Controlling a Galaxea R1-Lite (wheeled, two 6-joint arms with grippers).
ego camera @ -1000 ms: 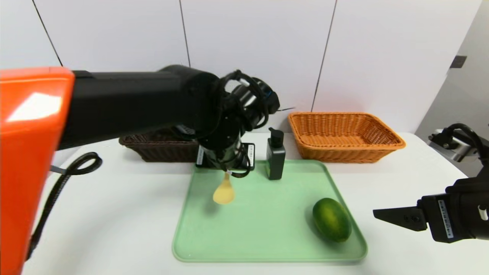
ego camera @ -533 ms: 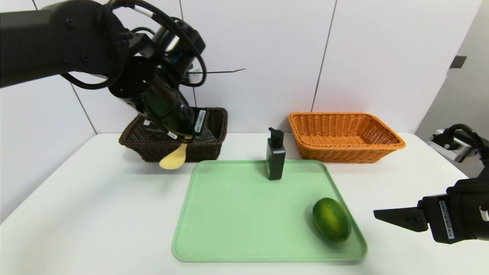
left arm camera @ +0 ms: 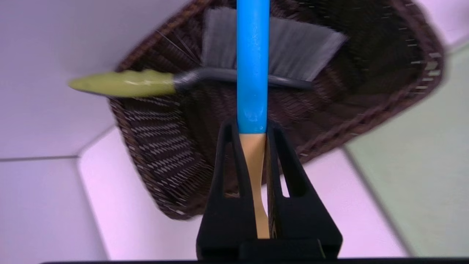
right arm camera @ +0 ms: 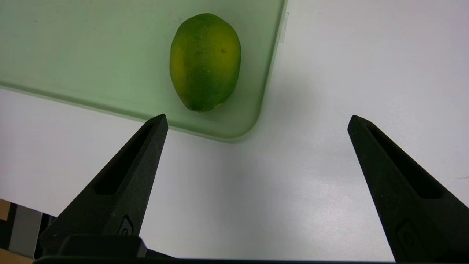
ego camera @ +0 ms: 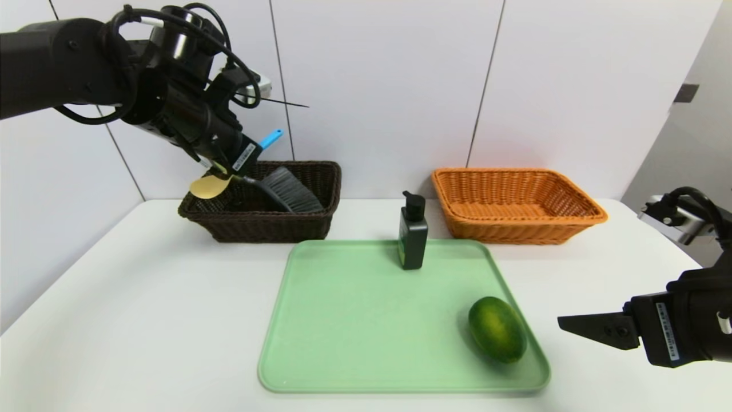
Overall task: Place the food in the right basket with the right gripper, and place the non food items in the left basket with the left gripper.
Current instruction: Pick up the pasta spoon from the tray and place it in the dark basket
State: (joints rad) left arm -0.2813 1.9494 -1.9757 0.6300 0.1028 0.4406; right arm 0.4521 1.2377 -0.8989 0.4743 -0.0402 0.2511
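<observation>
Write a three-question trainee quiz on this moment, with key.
1. True or false: the brush lies in the left basket.
2. What does the left gripper hold: A spoon, B bottle, C fruit?
3. Fill in: the right gripper has its jaws ____.
Key: 1 true; 2 A, held above the left basket; 3 open, beside the tray, short of the fruit.
</observation>
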